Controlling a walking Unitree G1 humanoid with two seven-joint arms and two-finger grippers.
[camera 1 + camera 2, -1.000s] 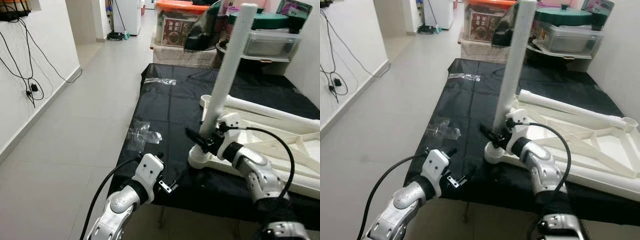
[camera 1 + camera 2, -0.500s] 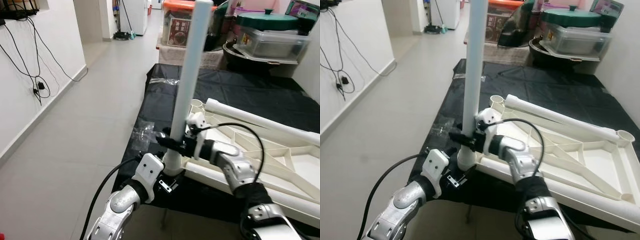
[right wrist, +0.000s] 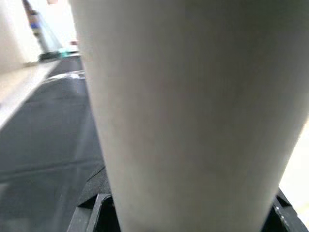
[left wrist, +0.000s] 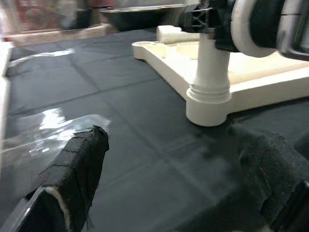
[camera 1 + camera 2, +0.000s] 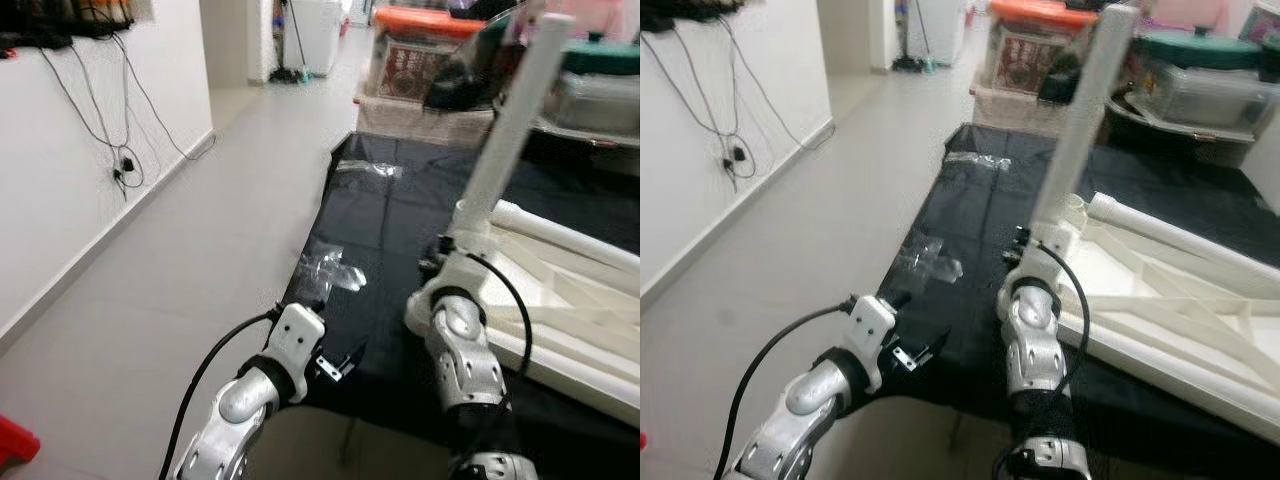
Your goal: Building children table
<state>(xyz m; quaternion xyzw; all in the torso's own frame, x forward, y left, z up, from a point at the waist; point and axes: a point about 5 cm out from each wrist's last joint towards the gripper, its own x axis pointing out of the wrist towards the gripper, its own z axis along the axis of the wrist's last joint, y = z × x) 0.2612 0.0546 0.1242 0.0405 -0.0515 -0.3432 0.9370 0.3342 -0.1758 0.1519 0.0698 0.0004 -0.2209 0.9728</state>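
Observation:
An upturned white children's table top lies on a black cloth. A white table leg stands in its near corner socket and leans a little to the right. My right gripper is shut on the table leg just above the socket, and in the right wrist view the leg stands right before the camera. My left gripper hovers open at the cloth's near edge, left of the socket, with nothing between its fingers. A second leg lies along the table top.
Clear tape is stuck on the cloth near the left gripper, and more farther back. Storage boxes are stacked behind the cloth. Tiled floor runs along the left, beside a wall with hanging cables.
The whole view has swung, so the camera moved. My right gripper has stayed on the leg while its forearm came round in front of the socket. The left arm has hardly moved.

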